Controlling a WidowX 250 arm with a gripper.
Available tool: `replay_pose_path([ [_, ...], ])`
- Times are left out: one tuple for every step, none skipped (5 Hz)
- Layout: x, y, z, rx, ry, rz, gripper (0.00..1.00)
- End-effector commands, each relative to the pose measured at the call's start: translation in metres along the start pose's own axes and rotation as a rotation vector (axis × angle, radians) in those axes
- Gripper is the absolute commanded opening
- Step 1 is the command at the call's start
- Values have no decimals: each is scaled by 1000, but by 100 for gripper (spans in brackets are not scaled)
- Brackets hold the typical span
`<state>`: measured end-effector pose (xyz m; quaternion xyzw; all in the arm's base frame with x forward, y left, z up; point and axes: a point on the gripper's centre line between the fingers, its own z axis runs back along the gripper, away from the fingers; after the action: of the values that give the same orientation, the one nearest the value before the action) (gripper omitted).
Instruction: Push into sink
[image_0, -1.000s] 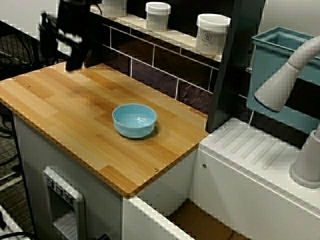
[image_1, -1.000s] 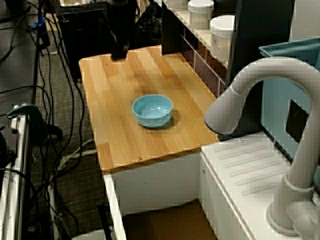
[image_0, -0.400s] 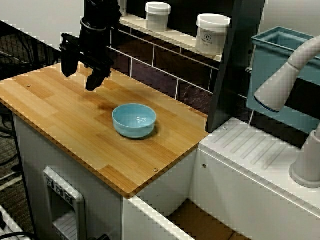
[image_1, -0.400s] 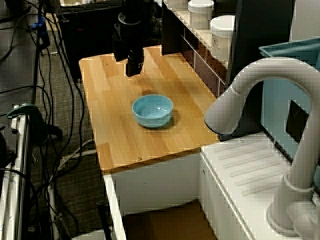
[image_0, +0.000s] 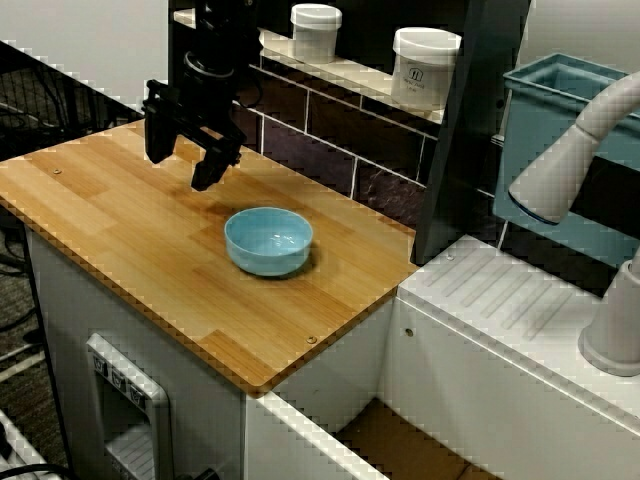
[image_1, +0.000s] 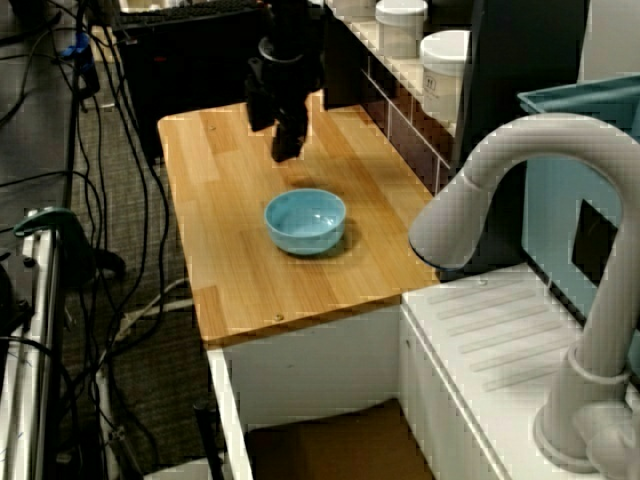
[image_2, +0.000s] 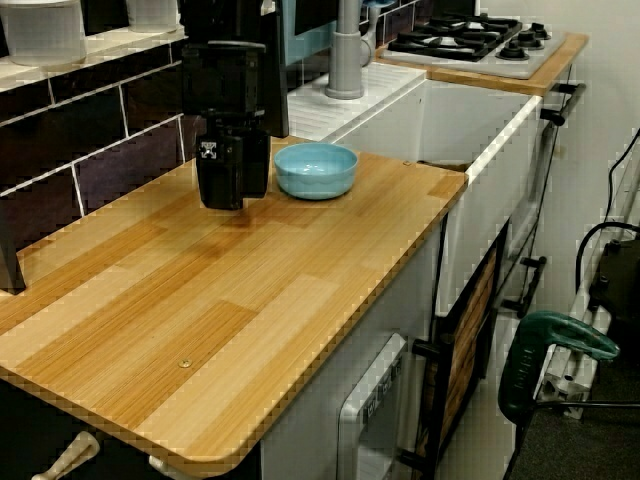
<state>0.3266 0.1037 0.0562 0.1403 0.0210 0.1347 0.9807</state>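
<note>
fingers (image_0: 183, 162) spread, empty | blue bowl (image_0: 268, 240) near, untouched | sink (image_0: 400, 445) beyond

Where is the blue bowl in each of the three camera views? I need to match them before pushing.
View from the counter's front corner: blue bowl at centre, right of the gripper.
View from the sink end: bowl at centre, below the gripper.
View along the counter: bowl upper middle, right of the gripper.
Shared landmark: the wooden countertop that carries it.
</note>
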Motion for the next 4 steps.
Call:
replay_pose_path([
  [-3, -18, 11, -8, -41, -62, 100],
  [-15, -39, 18, -57, -17, -106, 100],
  [-45, -76, 31, -75, -53, -165, 100],
  [-66, -116, 41, -100, -48, -233, 100],
])
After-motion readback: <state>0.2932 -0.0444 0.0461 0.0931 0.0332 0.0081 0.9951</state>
